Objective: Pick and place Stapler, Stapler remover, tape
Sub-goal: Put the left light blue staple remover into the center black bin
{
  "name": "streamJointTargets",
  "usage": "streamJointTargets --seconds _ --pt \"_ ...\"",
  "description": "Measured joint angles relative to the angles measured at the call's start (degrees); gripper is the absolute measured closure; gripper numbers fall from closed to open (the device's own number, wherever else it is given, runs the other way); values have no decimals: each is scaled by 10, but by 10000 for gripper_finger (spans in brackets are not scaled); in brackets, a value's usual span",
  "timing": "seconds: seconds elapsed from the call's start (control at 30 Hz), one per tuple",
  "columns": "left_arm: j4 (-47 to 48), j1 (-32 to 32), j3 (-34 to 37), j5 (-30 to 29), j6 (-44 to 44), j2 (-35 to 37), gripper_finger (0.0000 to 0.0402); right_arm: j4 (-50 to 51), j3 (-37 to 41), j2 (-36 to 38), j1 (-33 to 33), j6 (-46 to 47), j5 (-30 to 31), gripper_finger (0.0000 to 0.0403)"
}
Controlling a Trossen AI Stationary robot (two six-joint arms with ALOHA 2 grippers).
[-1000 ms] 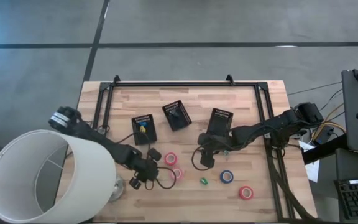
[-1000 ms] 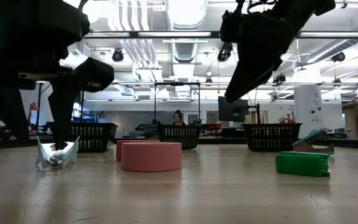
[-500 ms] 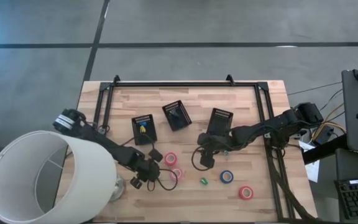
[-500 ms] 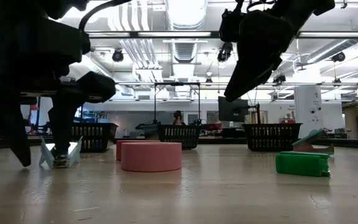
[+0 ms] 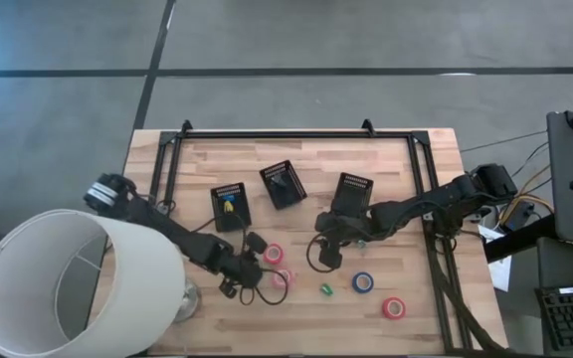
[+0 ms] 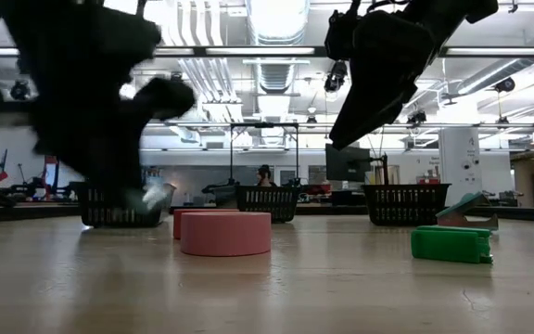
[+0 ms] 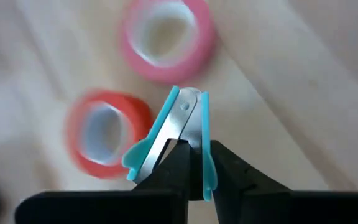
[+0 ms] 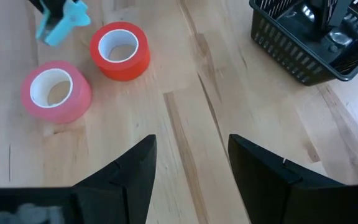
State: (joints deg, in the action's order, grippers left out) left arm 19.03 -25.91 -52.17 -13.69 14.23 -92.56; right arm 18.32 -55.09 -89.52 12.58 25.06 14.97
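Observation:
My left gripper [image 5: 250,270] is shut on a teal staple remover [image 7: 180,134], just above the table beside a red tape roll [image 5: 274,255] and a pink one [image 5: 283,278]. A blue roll [image 5: 363,282] and another red roll [image 5: 394,307] lie flat farther right. A small green stapler [image 5: 325,289] lies between them. My right gripper [image 8: 191,162] is open and empty, hovering above the table near the right bin [image 5: 354,194]. My left gripper pinches the staple remover between its two fingers [image 7: 229,177] at the teal grip wings [image 7: 205,163]. The riveted metal end [image 7: 188,106] sticks out past the fingertips. In the low view the remover [image 6: 156,197] is clear of the table.
Three black mesh bins [image 5: 231,206], [image 5: 283,184], [image 5: 354,194] stand in a row at mid-table; the left one holds a small yellow and blue thing. A large white cylinder [image 5: 68,283] covers the table's near left corner. A black frame [image 5: 277,132] runs along the far edge and sides.
My left gripper has lifted the staple remover off the table and carried it toward the table's right, closer to the red and pink tape rolls. It moves quickly and is blurred in the low view.

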Motion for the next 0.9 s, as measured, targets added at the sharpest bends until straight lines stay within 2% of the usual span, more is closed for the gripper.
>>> streamJointTargets --seconds 0.17,0.33,0.47,0.57,0.7,0.8,0.9 --pt "0 33 -37 -77 60 6 348 -6 0 0 0 0 0 209" --pt "-1 114 -71 -85 80 7 354 -18 0 0 0 0 1 209" --pt "-8 201 -90 -88 52 7 355 -33 0 -1 0 8 2 209" --pt "-10 272 -91 -50 50 8 345 -38 0 -2 0 2 2 209" --pt "-44 356 -80 44 72 4 339 -39 0 -2 0 0 2 209" --pt "-52 394 -74 112 69 -7 338 -39 0 -2 0 0 1 209" --pt "-54 408 -73 129 72 -23 336 -39 0 -2 0 -1 1 209"
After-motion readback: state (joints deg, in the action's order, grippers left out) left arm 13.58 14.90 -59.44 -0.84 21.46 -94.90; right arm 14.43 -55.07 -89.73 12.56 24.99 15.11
